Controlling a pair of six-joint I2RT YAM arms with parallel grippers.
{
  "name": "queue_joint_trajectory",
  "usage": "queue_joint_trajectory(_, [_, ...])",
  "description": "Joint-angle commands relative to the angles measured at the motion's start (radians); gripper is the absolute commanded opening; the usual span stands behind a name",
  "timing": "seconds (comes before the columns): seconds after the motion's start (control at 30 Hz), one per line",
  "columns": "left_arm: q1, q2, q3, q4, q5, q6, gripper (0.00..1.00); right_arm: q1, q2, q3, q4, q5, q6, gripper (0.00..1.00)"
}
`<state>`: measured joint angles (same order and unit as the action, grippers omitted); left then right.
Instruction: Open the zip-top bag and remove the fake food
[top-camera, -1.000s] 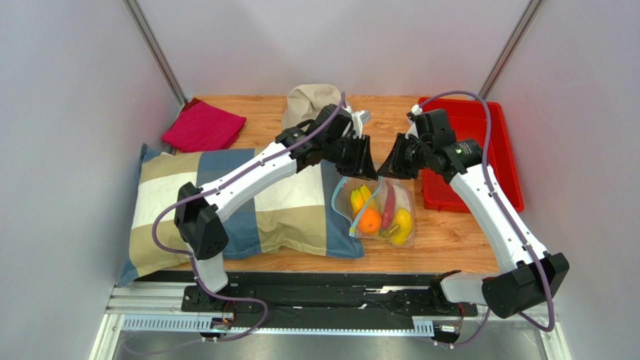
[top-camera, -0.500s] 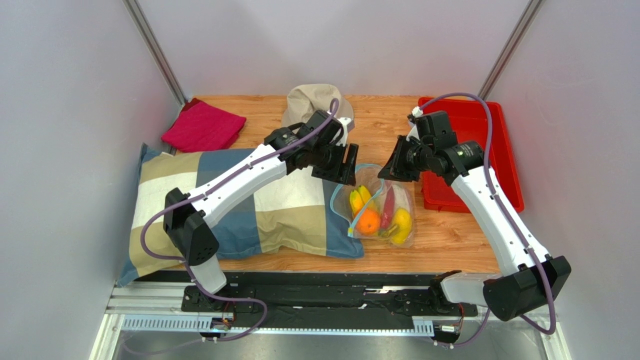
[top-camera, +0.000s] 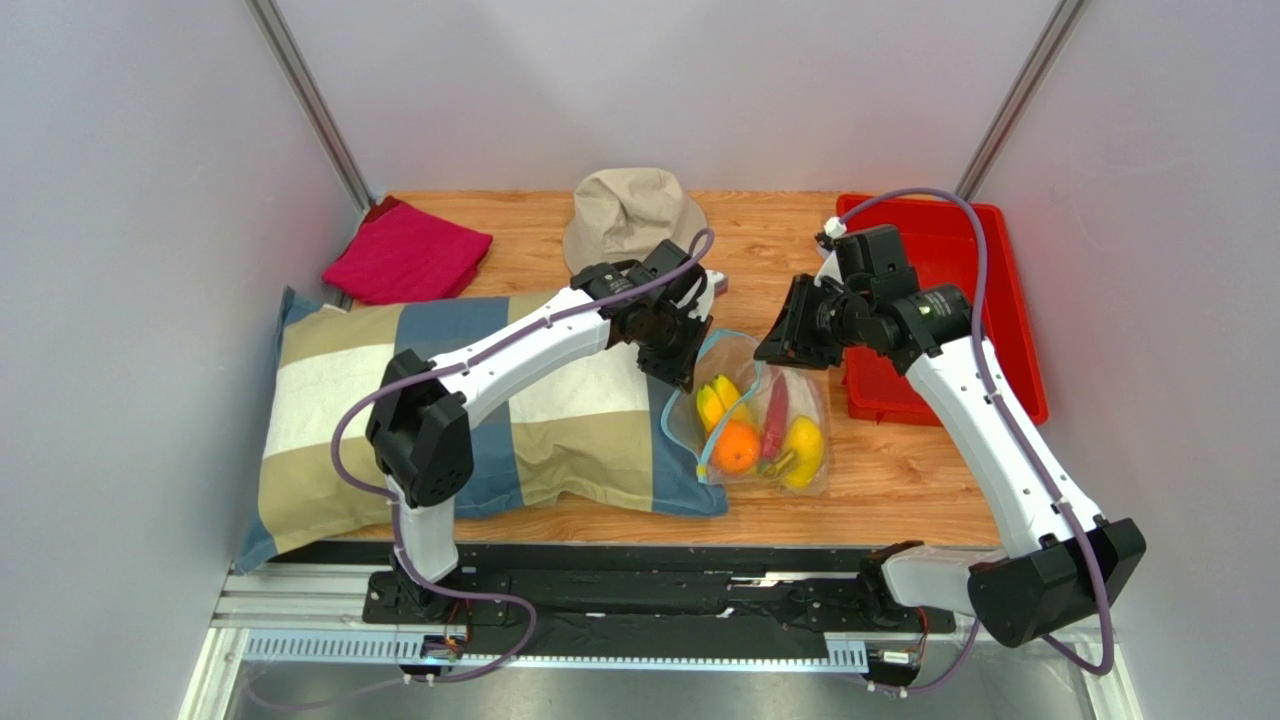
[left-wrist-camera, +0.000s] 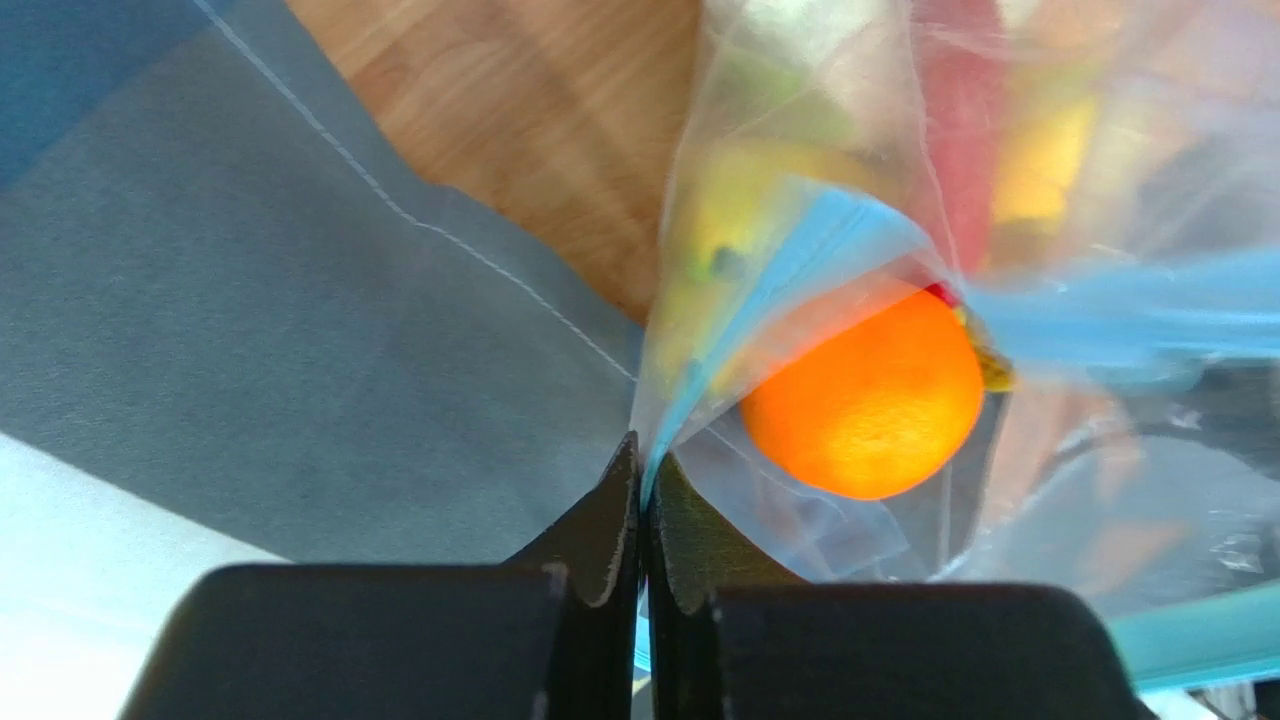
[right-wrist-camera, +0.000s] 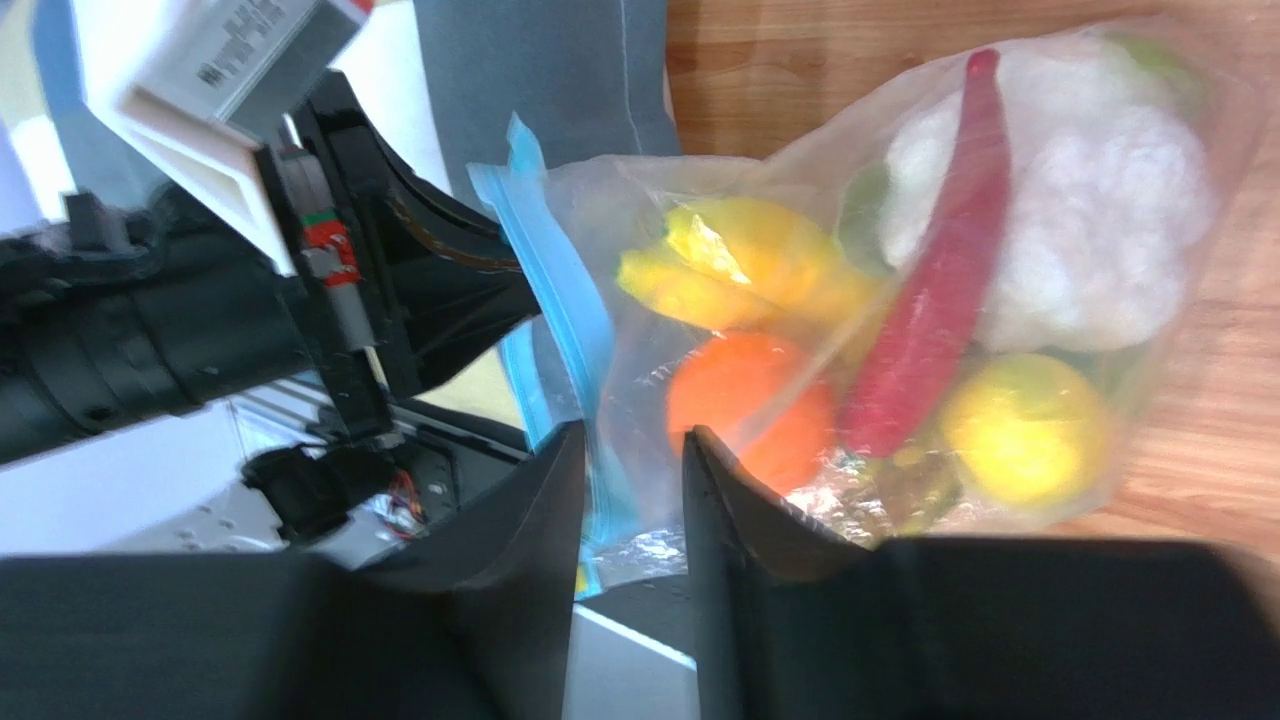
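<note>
Left gripper (left-wrist-camera: 643, 458) is clamped on the bag (top-camera: 747, 408) edge by the blue zip strip (left-wrist-camera: 819, 248); right gripper (right-wrist-camera: 631, 443) has jaws slightly parted over the bag, which lies on the table (top-camera: 902, 488) against the pillow (top-camera: 451, 398). Inside: orange (left-wrist-camera: 864, 393), banana (right-wrist-camera: 736, 263), red pepper (right-wrist-camera: 939, 285), cauliflower (right-wrist-camera: 1097, 195), the last clear only from the right wrist. Beyond: hat (top-camera: 631, 210), red tray (top-camera: 992, 255).

The wooden bench (top-camera: 902, 503) carries a checked pillow (top-camera: 323, 405) on the left. A red cloth (top-camera: 406, 252) and hat (top-camera: 631, 207) lie behind, a red tray (top-camera: 1010, 308) on the right, and the bag (top-camera: 751, 417) between pillow and tray.
</note>
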<state>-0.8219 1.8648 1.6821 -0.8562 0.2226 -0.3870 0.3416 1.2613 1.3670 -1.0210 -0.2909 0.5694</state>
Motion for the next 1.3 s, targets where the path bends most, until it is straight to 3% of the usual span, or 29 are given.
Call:
queue_joint_trajectory(0.0, [0.004,-0.065,0.047,0.019,0.084,-0.019,0.0,-0.004,-0.007,0.047,-0.068,0.028,-0.058,0.7])
queue_joint_trajectory(0.07, [0.006,-0.091,0.042,0.068,0.127,-0.053,0.0,0.003,0.01,0.108,-0.12,0.062,-0.1,0.76])
queue_joint_trajectory(0.17, [0.006,-0.128,0.039,0.12,0.168,-0.101,0.0,0.02,0.026,0.19,-0.211,0.087,-0.102,0.73])
queue_joint_trajectory(0.27, [0.006,-0.148,0.021,0.181,0.214,-0.159,0.0,0.049,-0.002,0.224,-0.237,0.073,-0.044,0.63])
queue_joint_trajectory(0.3, [0.006,-0.162,0.004,0.196,0.225,-0.176,0.0,0.06,-0.013,0.227,-0.234,0.068,-0.028,0.53])
queue_joint_trajectory(0.33, [0.006,-0.168,-0.002,0.227,0.241,-0.2,0.0,0.074,-0.023,0.227,-0.229,0.065,-0.011,0.49])
queue_joint_trajectory(0.43, [0.006,-0.19,-0.024,0.281,0.273,-0.245,0.0,0.14,-0.071,0.176,-0.174,0.029,0.062,0.39])
queue_joint_trajectory(0.8, [0.006,-0.161,-0.025,0.315,0.304,-0.268,0.0,0.169,-0.06,0.009,-0.103,0.092,0.072,0.33])
queue_joint_trajectory(1.03, [0.006,-0.153,-0.027,0.327,0.31,-0.27,0.0,0.171,-0.011,-0.019,-0.247,0.183,0.008,0.43])
queue_joint_trajectory(1.13, [0.006,-0.151,-0.036,0.336,0.317,-0.276,0.0,0.171,-0.028,-0.035,-0.263,0.199,-0.014,0.54])
queue_joint_trajectory(1.17, [0.004,-0.148,-0.042,0.342,0.319,-0.277,0.0,0.171,-0.037,-0.063,-0.258,0.196,-0.017,0.62])
queue_joint_trajectory(1.27, [0.006,-0.141,-0.048,0.352,0.333,-0.279,0.0,0.172,-0.066,-0.158,-0.191,0.139,-0.005,0.71])
